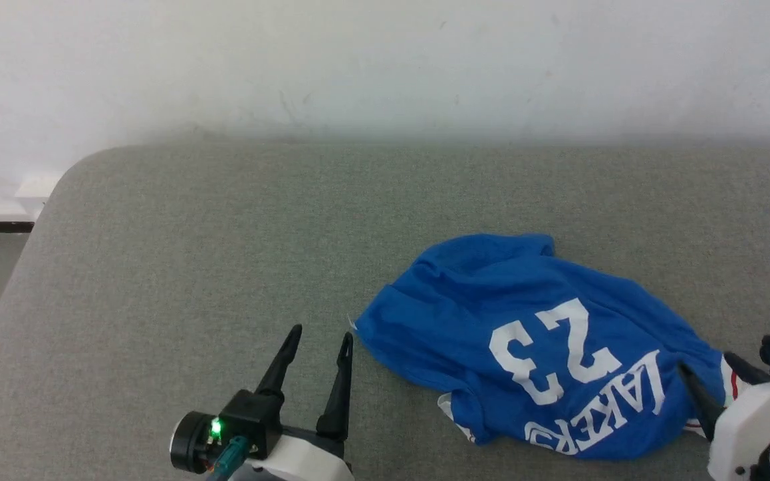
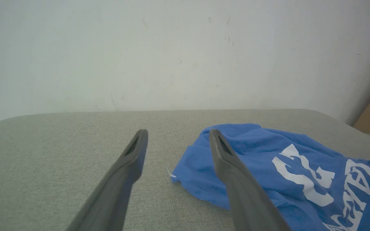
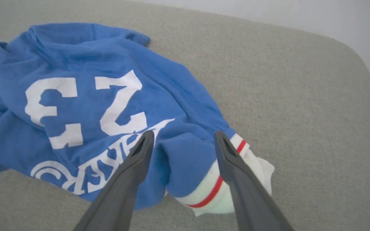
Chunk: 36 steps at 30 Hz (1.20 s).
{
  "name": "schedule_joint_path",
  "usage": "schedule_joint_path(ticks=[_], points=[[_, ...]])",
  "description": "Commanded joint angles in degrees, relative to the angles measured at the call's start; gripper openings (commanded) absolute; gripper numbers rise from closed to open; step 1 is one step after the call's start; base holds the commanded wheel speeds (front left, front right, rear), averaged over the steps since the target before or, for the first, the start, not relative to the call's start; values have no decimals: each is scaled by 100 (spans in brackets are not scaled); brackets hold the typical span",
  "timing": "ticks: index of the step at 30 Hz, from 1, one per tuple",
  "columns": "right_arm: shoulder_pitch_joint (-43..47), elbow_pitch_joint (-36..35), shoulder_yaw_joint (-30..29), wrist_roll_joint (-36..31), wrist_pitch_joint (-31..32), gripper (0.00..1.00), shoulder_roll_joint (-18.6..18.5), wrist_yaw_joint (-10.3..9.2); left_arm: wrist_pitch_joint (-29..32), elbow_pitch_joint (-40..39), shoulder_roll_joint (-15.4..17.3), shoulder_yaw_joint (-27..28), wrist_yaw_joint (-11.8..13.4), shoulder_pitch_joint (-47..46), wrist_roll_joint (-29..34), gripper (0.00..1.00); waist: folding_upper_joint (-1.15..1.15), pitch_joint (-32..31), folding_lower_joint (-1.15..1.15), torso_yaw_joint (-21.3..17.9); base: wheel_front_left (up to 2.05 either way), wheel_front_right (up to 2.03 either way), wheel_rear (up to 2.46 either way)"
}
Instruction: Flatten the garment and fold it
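Left gripper: fingers spread, holding nothing, over the grey padded surface, just beside the garment's left edge.
Right gripper: fingers spread, straddling a blue fold next to the white sleeve with its red stripe; whether they touch the cloth cannot be told.
Garment: crumpled heap on the surface's right half, "23" upside down, lettering partly lost in folds.
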Motion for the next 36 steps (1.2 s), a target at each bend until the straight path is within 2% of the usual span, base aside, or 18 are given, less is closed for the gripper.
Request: schedule_joint_path(ticks=[1, 5, 9, 12, 15, 19, 23, 25, 26, 27, 31, 36], points=[[-148, -134, 38, 15, -214, 100, 69, -5, -27, 78, -19, -18, -69, -63, -66, 100, -1, 50, 0, -56, 0, 0, 0], [-265, -612, 170, 134, -1013, 100, 402, -5, 238, 521, -27, -218, -221, -150, -350, 100, -1, 159, 0, -184, 0, 0, 0], [-258, -897, 155, -40, -1715, 100, 700, -5, 1057, 862, -28, -404, -303, -508, -427, 100, -1, 365, 0, -332, 0, 0, 0], [-278, -850, 59, -211, -2124, 100, 941, -5, 1704, 1033, 11, -484, -342, -870, -406, 100, -1, 541, 0, -483, 0, 0, 0], [-316, -664, -28, -543, -2325, 100, 1082, -5, 2447, 1223, 138, -590, -336, -1266, -249, 100, -1, 737, 0, -619, 0, 0, 0], [-411, -466, 12, -715, -2531, 100, 1162, -5, 2987, 1457, 383, -611, -234, -1790, 28, 100, -1, 943, 0, -789, 0, 0, 0], [-517, -355, 64, -748, -2686, 100, 1254, -5, 3329, 1741, 554, -667, -279, -2082, 149, 100, -1, 1093, 0, -910, 0, 0, 0], [-565, -299, 91, -767, -2741, 100, 1283, -5, 3537, 1929, 622, -755, -415, -2142, 158, 100, -1, 1141, 0, -938, 0, 0, 0], [-587, -273, 109, -778, -2762, 100, 1294, -5, 3645, 2012, 639, -792, -513, -2151, 115, 88, -1, 1154, 0, -949, 0, 0, 0], [-611, -250, 132, -784, -2780, 100, 1304, -5, 3699, 2058, 657, -829, -628, -2163, 46, 0, -1, 1165, 0, -962, 0, 0, 0], [-715, -212, 178, -814, -2862, 100, 1314, -5, 3312, 1882, 825, -627, -804, -2381, -280, 0, -1, 1162, 0, -1015, 0, 0, 0], [-780, -226, 185, -834, -2887, 100, 1308, -5, 2595, 1586, 1277, -93, -736, -3129, -339, 0, -1, 1135, 0, -1082, 0, 0, 0]])
